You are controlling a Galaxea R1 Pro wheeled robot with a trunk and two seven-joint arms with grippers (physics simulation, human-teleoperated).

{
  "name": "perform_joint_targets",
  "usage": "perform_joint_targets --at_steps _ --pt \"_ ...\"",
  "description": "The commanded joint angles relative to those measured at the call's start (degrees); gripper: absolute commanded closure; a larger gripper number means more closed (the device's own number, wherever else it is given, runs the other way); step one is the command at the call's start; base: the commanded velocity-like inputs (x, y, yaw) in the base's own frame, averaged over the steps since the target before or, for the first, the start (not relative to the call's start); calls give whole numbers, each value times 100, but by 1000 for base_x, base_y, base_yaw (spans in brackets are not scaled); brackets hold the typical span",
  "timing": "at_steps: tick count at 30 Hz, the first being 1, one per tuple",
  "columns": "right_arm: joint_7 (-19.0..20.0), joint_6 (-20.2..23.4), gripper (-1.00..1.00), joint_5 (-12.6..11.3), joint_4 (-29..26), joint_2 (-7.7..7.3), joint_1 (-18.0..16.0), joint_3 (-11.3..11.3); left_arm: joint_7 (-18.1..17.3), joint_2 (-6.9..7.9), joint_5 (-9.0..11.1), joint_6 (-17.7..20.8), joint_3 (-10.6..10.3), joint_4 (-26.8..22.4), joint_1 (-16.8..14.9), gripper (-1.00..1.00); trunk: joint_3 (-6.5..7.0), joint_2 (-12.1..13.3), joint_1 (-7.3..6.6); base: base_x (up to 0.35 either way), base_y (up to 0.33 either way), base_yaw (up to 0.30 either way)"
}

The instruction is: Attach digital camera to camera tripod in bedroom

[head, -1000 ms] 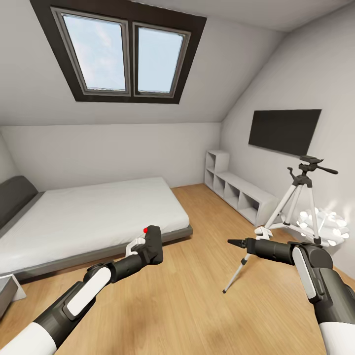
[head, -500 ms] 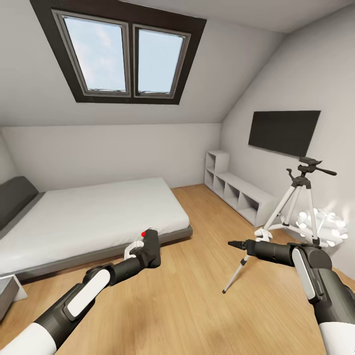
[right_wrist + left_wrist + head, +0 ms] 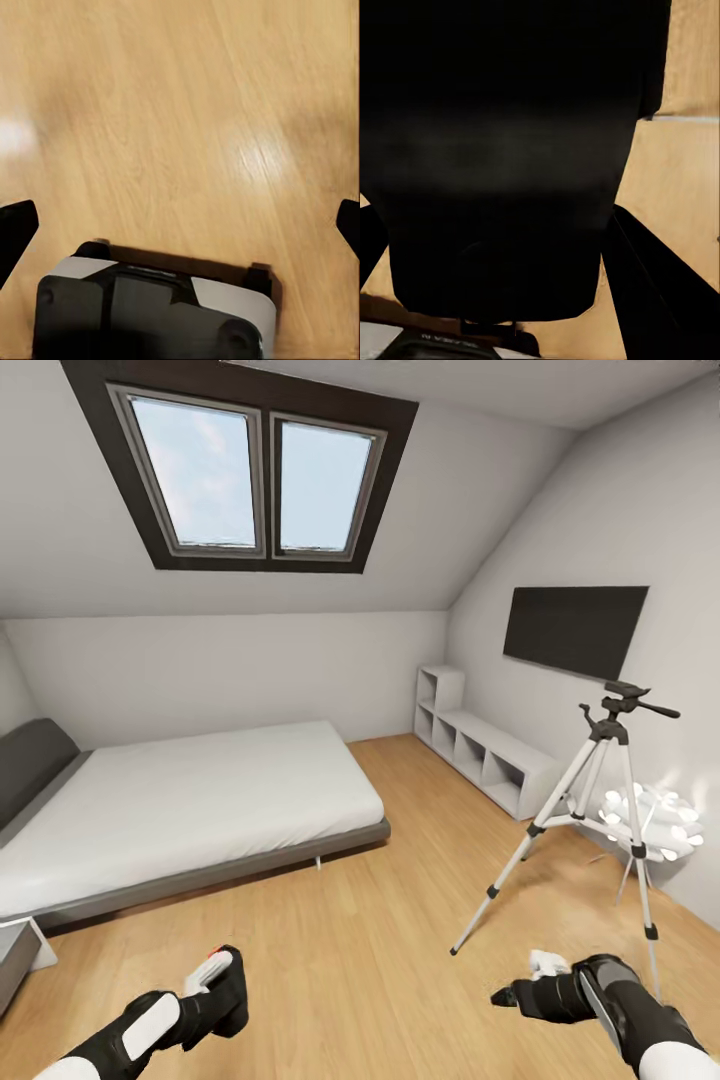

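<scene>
Low at the left of the head view, my left gripper (image 3: pixel 222 982) is shut on the digital camera (image 3: pixel 234 1000), a small black box with a red dot on its top edge. In the left wrist view the camera's dark body (image 3: pixel 510 150) sits close between the fingers (image 3: pixel 660 300). The camera tripod (image 3: pixel 600 790) stands on the wood floor at the right, silver-white legs spread, its black head and pan handle (image 3: pixel 628 705) bare. My right gripper (image 3: pixel 503 996) hangs low in front of the tripod, apart from it. It is open, with its fingertips (image 3: pixel 15 229) far apart over bare floor.
A low grey bed with a white mattress (image 3: pixel 180 800) fills the left. A white cubby shelf (image 3: pixel 480 750) runs along the right wall under a black screen (image 3: pixel 575 625). A white lamp-like cluster (image 3: pixel 655 820) sits just behind the tripod. A skylight (image 3: pixel 250 470) is overhead.
Both arms have dropped from mid-view to the lower edge. The camera went down with the left gripper, still held. The tripod stands where it was.
</scene>
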Motion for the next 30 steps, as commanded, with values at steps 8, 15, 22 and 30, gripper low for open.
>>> perform_joint_targets --at_steps 8,15,22,30 --pt "-1262 -2046 -100 382 2450 -4 -7 -37 -13 -613 -349 -685 -16 1782 -9 100 133 309 -173 0 0 0" --pt "-2398 -3166 -100 406 3245 -1 3 -23 6 -727 -857 -986 -16 2019 59 100 133 309 -173 0 0 0" --pt "-2647 -3501 -100 403 3353 24 609 -20 43 -736 -961 -1364 -16 2056 650 100 133 309 -173 0 0 0" --pt "-2677 -3802 -100 394 3364 68 1029 -20 51 -757 -974 -1560 -16 2064 1068 100 133 309 -173 0 0 0"
